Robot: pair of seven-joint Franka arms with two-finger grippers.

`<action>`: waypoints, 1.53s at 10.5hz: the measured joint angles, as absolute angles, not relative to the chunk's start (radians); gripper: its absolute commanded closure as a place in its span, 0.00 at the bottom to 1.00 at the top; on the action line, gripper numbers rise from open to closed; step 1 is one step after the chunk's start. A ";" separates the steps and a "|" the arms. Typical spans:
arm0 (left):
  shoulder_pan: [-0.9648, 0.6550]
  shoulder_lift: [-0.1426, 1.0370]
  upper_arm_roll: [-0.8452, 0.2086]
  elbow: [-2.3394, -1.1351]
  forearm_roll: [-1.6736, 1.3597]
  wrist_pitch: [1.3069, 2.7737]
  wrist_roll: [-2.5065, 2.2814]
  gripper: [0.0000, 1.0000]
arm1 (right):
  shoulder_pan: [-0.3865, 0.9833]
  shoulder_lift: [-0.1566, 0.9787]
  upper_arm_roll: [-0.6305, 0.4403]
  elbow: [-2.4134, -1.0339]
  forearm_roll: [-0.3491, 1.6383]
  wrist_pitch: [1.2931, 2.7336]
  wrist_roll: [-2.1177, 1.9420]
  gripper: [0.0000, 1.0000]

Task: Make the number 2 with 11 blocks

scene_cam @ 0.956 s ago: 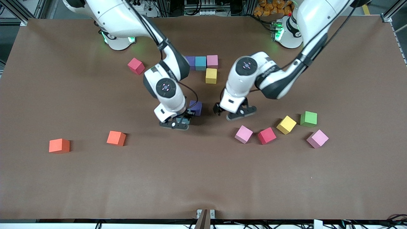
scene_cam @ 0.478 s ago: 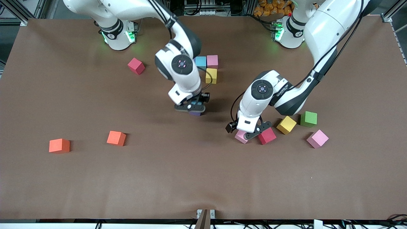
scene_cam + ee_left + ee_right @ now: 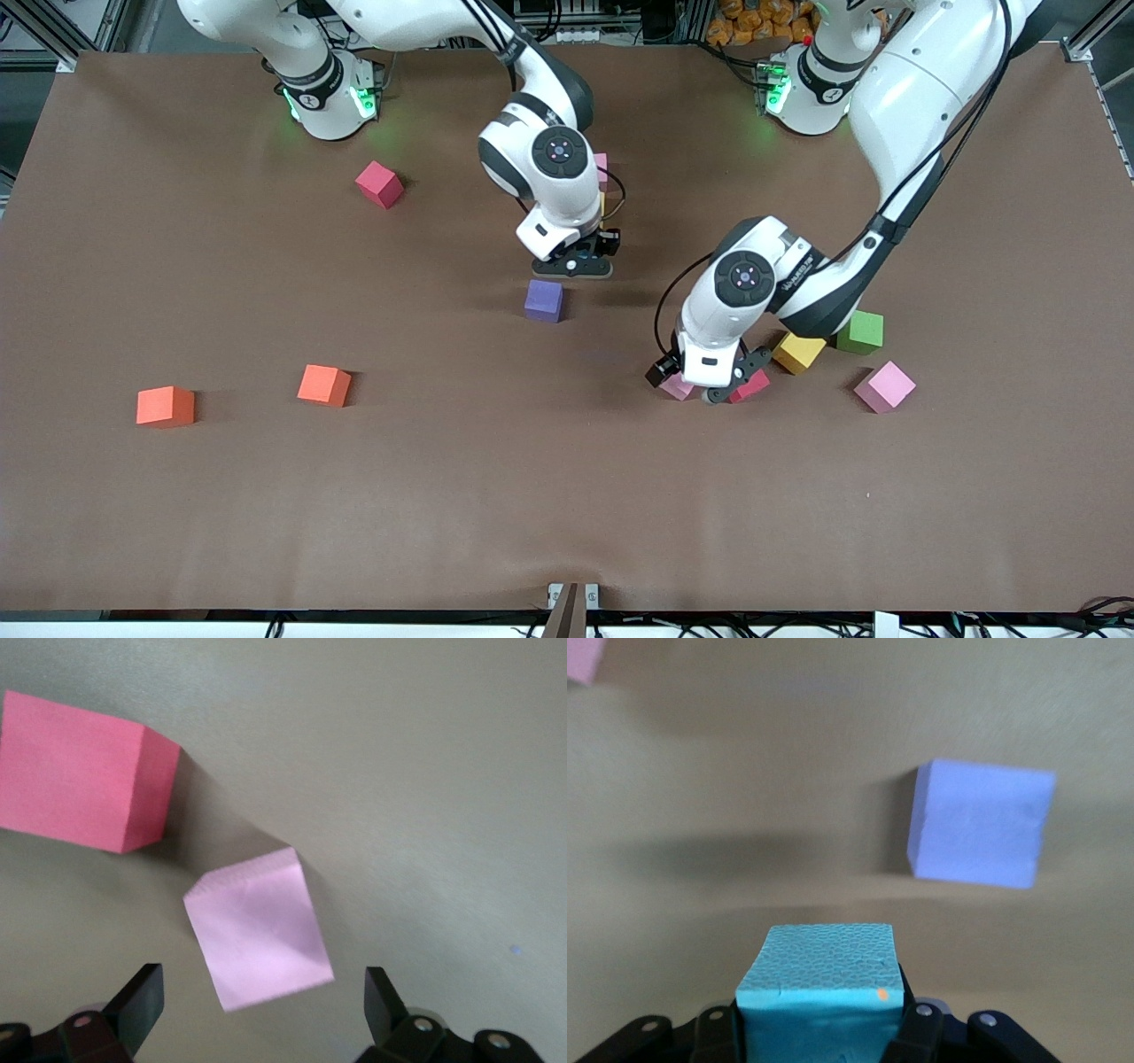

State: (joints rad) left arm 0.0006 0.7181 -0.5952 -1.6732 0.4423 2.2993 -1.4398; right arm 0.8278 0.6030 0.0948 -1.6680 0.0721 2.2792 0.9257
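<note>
1. my right hand (image 3: 574, 264) is clamped shut on a small matte teal-blue cube (image 3: 822, 979), held up in the air over the brown counter (image 3: 177, 514), just beside the few cubes already laid out near the arm bases.
2. of those laid-out cubes i can only see slivers of a pink one (image 3: 601, 170) and a yellow one (image 3: 602, 206) past my right wrist; the rest are hidden by the arm.
3. a purple matte cube (image 3: 543, 300) sits on the counter close to my right hand, nearer the front camera than it, and not touching it.
4. my left hand (image 3: 706, 390) is spread wide open and well above a pale pink matte cube (image 3: 259, 927), the fingers not yet down around it, gripping nothing.
5. a red matte cube (image 3: 81, 772) lies just beside that pink cube.
6. a yellow cube (image 3: 797, 353), a green cube (image 3: 861, 332) and another pink cube (image 3: 884, 386) lie further toward the left arm's end.
7. two orange cubes (image 3: 323, 385) (image 3: 165, 407) sit apart toward the right arm's end, and a second red cube (image 3: 379, 184) lies nearer the right arm's base.
</note>
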 measured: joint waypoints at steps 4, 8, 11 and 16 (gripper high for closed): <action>-0.001 0.746 -0.591 -1.671 0.441 2.299 -1.441 0.00 | 0.841 0.647 0.094 -1.672 0.072 2.285 0.930 1.00; -0.019 0.777 -0.589 -1.671 0.441 2.299 -1.441 0.00 | 0.877 0.662 0.094 -1.691 0.072 2.313 0.937 1.00; -0.025 0.789 -0.564 -1.660 0.441 2.299 -1.440 0.00 | 0.894 0.662 0.094 -1.702 0.072 2.327 0.952 1.00; -0.044 0.816 -0.559 -1.624 0.441 2.299 -1.439 0.00 | 0.907 0.663 0.094 -1.713 0.070 2.330 0.956 1.00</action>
